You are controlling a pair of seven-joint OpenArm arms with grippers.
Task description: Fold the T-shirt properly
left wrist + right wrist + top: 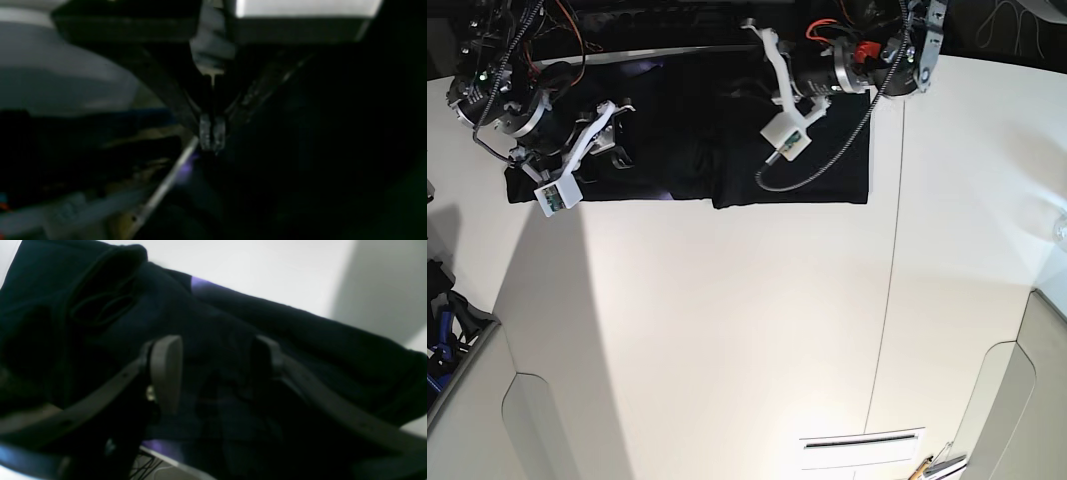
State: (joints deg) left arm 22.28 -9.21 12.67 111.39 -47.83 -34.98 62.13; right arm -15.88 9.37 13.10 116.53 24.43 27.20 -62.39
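Black cloth T-shirt (727, 150) is spread along the white worktop (747, 330) edge. It lies below the closed left hand (212, 141), while the right hand (213, 373) is held open above it.

No text, label, brand or number can be read anywhere.

Left gripper (212, 135), fingers pressed together, is empty above the T-shirt (827, 170). Right gripper (213, 373), fingers spread wide apart, hangs well above the T-shirt's other end.
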